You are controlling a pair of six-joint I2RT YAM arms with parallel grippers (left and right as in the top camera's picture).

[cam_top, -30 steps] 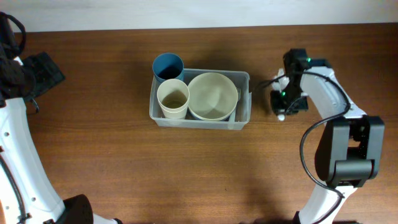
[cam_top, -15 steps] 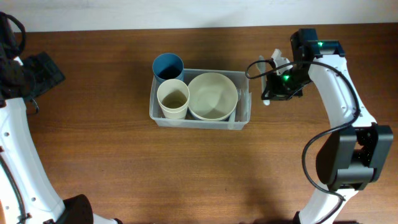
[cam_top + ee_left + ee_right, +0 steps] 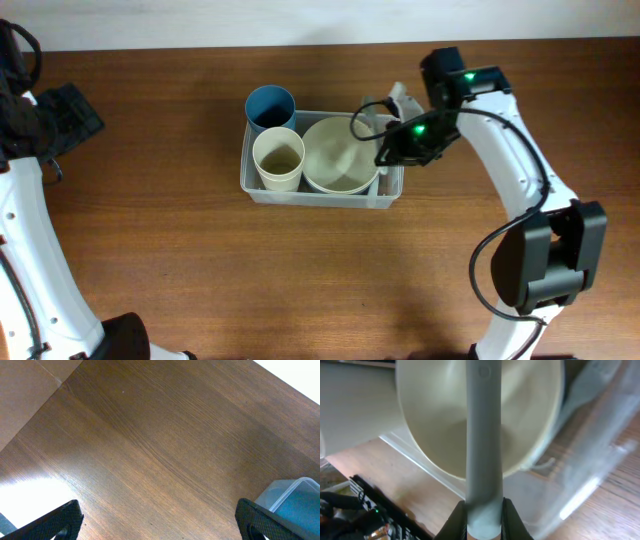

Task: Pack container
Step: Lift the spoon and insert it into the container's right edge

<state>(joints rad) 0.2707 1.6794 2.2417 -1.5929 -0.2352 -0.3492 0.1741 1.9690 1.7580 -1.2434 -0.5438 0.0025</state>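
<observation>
The container (image 3: pixel 318 198) sits mid-tabletop (image 3: pixel 200 270), with a cream cup (image 3: pixel 278 156) inside at left and a cream bowl (image 3: pixel 340 155) at right. Over the bowl's right edge the right claw (image 3: pixel 482 517) pinches a pale utensil handle (image 3: pixel 482 435). A blue cup (image 3: pixel 270 105) stands in the container's far left corner. Far left, the left claw (image 3: pixel 160 525) gapes wide.

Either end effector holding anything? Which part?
Right end effector grips a pale grey plastic utensil by one end of its handle. Left end effector: open, empty.
</observation>
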